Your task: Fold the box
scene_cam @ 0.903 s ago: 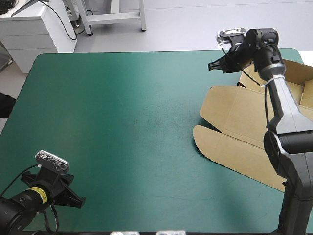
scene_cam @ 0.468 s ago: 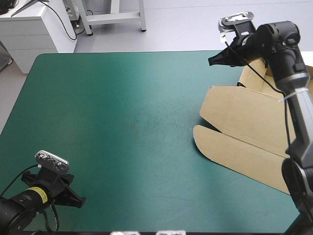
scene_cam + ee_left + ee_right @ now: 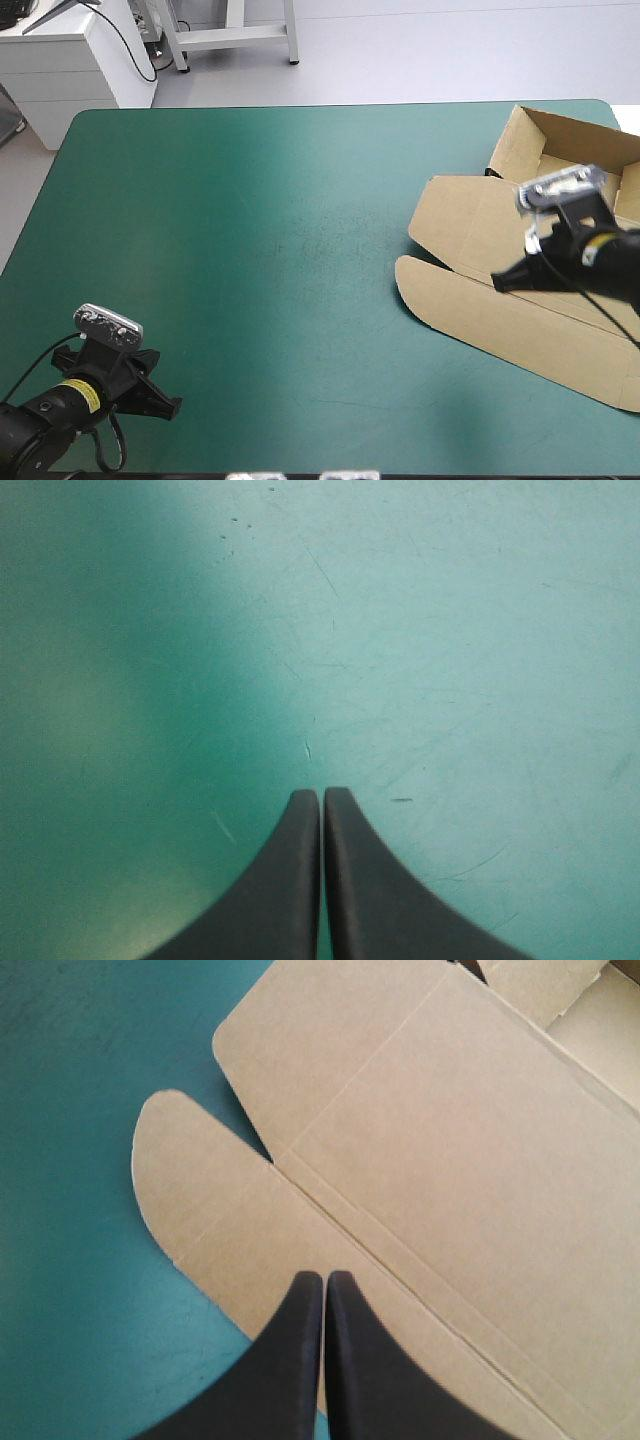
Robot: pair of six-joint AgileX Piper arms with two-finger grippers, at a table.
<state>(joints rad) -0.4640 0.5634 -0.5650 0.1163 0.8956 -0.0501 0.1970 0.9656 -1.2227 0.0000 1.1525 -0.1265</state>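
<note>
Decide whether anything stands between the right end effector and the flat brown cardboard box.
Nothing visible does. The right end effector, shut, is poised directly over the flat lid panels of the brown cardboard box, with only bare board ahead of its tips.

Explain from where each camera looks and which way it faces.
High view: above and behind the robot, facing forward and down at the table; shows the left gripper at the near left corner, the right gripper over the box.
Left wrist view: above that wrist, facing bare teal-green cover; its shut fingers show.
Right wrist view: above that wrist, facing the box's flat lid; its shut fingers show.
Shared: the box's rounded flap, in the high and right wrist views.
</note>
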